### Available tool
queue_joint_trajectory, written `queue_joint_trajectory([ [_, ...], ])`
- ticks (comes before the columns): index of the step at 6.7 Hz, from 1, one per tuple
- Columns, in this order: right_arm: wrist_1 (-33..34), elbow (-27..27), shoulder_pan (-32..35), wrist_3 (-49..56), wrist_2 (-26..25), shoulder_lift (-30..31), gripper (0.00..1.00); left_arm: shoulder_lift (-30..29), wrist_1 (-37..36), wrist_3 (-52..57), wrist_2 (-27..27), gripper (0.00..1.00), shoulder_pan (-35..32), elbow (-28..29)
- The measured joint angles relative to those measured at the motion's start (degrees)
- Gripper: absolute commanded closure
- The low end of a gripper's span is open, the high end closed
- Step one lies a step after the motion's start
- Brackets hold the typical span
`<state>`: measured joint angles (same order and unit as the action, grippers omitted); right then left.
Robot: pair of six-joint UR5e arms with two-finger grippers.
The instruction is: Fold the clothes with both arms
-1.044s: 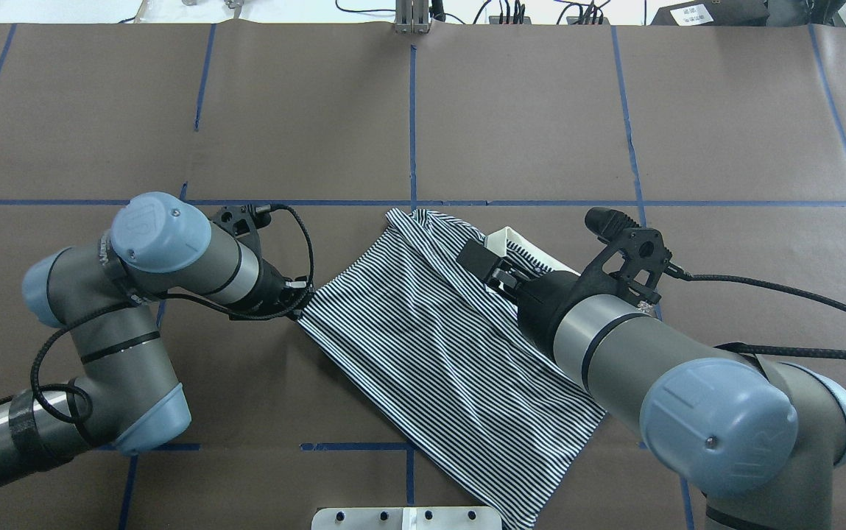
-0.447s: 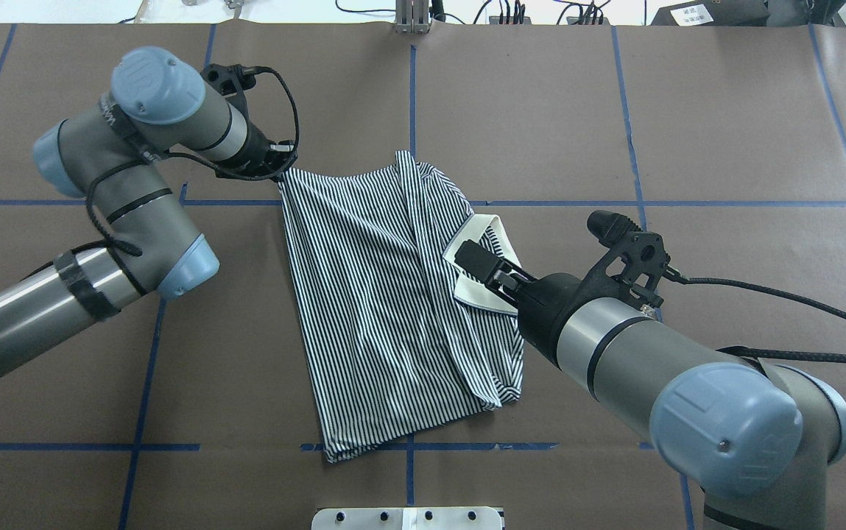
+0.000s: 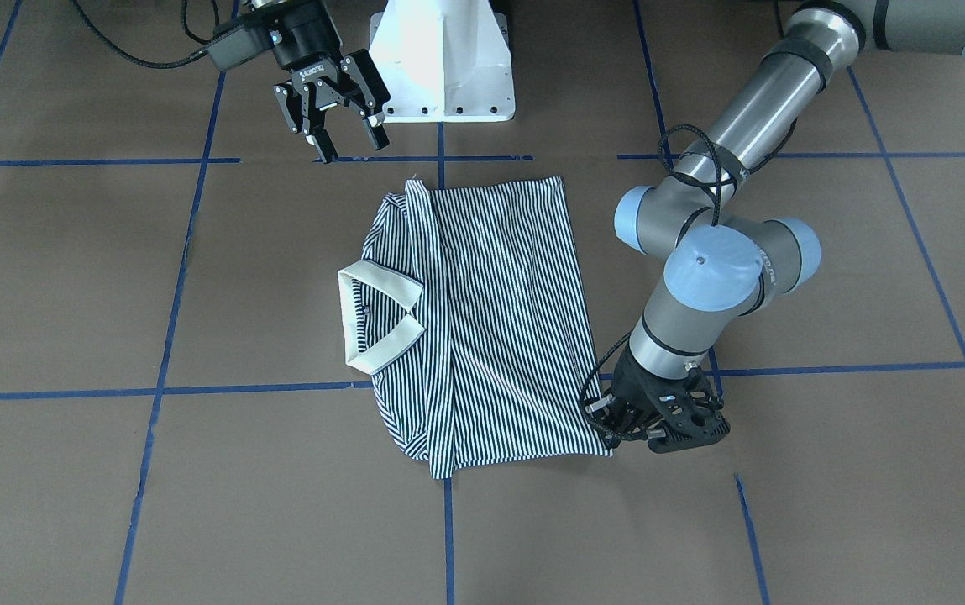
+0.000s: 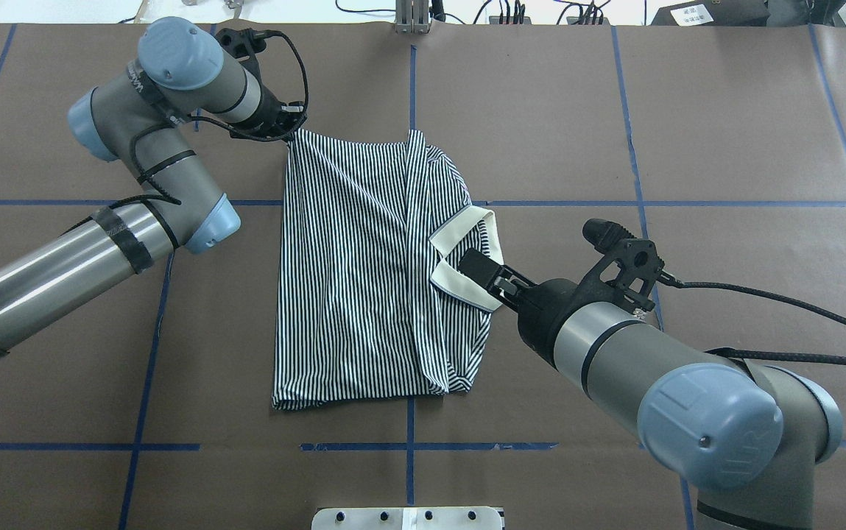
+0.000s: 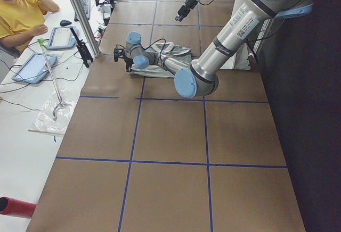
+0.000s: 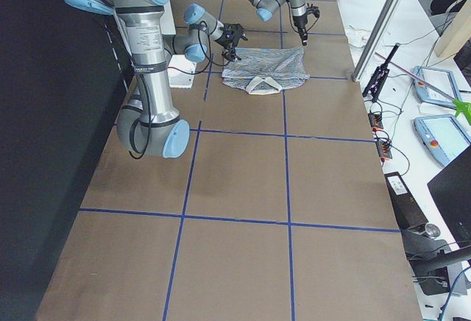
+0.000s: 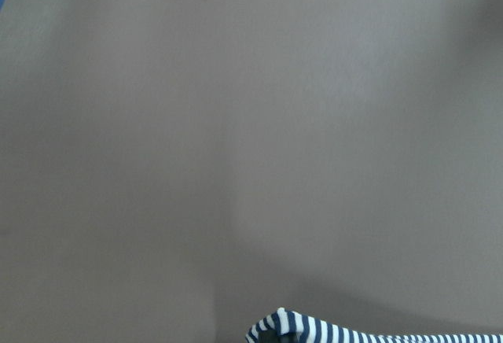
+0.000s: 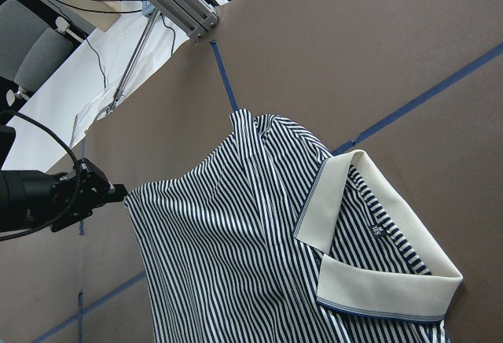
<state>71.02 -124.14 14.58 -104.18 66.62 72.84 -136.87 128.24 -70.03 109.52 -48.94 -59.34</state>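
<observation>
The polo shirt [image 4: 364, 280] lies flat in the middle of the surface [image 4: 688, 110]. Its stripes run away from the robot, so its collar-to-hem axis lies across the surface: the cream collar [image 3: 381, 344] is toward the right arm [image 4: 614, 346] and the hem toward the left arm [image 4: 172, 177].

The left arm's jaws sit low at the far hem corner [image 4: 294, 136]. They appear closed on it, though the fingers are too small to see cleanly; the left wrist view shows only a striped tip at its lower edge.

The right arm's jaws are wide open and empty. They are raised off the surface on the collar side and touch nothing.

The near hem corner [image 4: 279, 401] lies loose on the left arm's side, well apart from the open jaws. A two-handed fold of hem toward collar would likely need the right arm to reach across the body to that corner.
</observation>
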Motion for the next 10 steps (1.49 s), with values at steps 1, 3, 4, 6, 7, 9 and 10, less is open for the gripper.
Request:
queue_joint_trajectory([
  [1,1.0,2.3,-0.2,0.4,2.3,-0.3,0.00,0.0,0.1,0.6,1.0,0.44,-0.9,-1.4],
  [3,11.1,8.3,-0.8,6.5,9.3,-5.3,0.02,6.3,-0.4,-0.4,6.5,0.42,-1.7,-12.5],
  [4,17.0,10.9,-1.2,8.9,11.6,-8.6,0.08,9.1,-0.5,-0.8,7.8,0.42,-1.8,-16.4],
  [6,19.4,16.5,-2.5,7.9,13.9,-11.8,0.16,11.3,-0.5,-1.5,8.3,0.42,-1.8,-19.3],
  [7,17.9,18.4,-3.0,5.1,15.4,-12.5,0.16,11.8,-0.5,-1.6,8.3,0.41,-1.8,-19.6],
  [9,14.3,20.1,-3.1,-1.6,16.9,-12.9,0.17,12.1,-0.5,-1.7,8.3,0.39,-1.7,-19.7],
  [10,12.4,20.7,-3.1,-4.7,17.0,-13.0,0.19,12.1,-0.5,-1.9,8.3,0.39,-1.7,-19.7],
])
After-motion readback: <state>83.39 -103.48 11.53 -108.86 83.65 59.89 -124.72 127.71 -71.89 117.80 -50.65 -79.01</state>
